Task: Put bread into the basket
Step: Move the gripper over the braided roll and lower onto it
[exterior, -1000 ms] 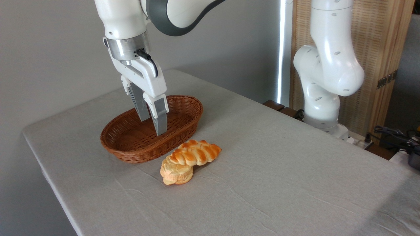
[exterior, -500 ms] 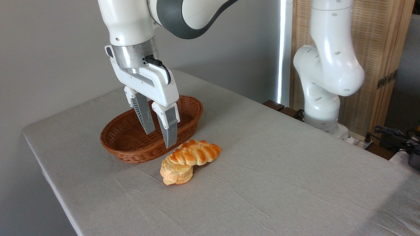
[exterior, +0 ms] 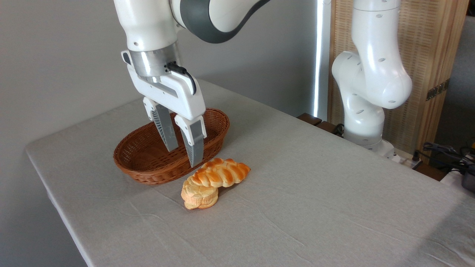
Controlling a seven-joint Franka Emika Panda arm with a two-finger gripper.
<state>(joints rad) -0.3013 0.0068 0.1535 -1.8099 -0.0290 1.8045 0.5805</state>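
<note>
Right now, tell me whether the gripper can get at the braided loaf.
Probably yes. The gripper is open and empty, just left of the loaf, with nothing over it. The loaf leans on the bun, beside the basket, so a grasp may jostle the bun.

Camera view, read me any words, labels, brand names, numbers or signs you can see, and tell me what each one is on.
None: no readable text shows anywhere in this view.
The gripper and the arm above it carry no legible marking.
The bread, the basket and the table cloth are plain.
The dark fittings on the wooden panel are too small to read.
</note>
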